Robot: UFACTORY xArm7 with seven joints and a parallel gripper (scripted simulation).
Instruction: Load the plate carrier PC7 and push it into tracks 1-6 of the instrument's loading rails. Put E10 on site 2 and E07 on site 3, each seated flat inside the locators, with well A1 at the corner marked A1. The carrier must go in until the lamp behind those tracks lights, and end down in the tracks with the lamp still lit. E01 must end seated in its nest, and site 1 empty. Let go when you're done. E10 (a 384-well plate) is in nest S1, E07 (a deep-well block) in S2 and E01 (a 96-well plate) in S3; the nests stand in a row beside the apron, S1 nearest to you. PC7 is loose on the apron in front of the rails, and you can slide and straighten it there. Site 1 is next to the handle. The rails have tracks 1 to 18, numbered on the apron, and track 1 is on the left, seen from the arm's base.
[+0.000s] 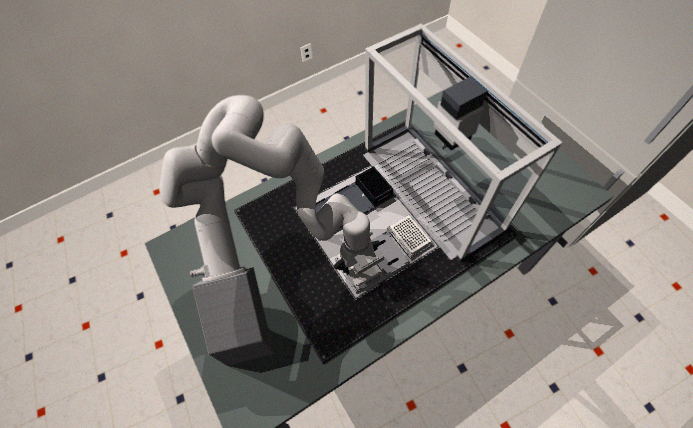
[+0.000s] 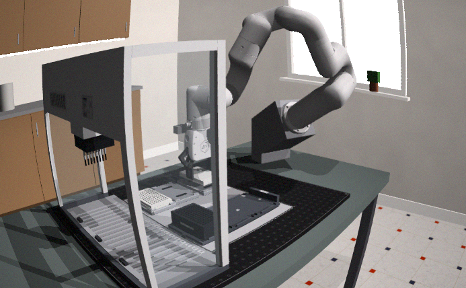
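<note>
Now clamped on E10 at nest S1, tool stretched wide across it. Next: lift straight up, carry to site 2 of PC7 on the apron, A1 corner matched.

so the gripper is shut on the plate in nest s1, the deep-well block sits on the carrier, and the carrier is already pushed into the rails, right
Not quite: the carrier lies on the apron in front of the rails, not pushed in, as the exterior view shows. The gripper is shut on the plate at S1, and the deep-well block sits on the carrier.
</note>
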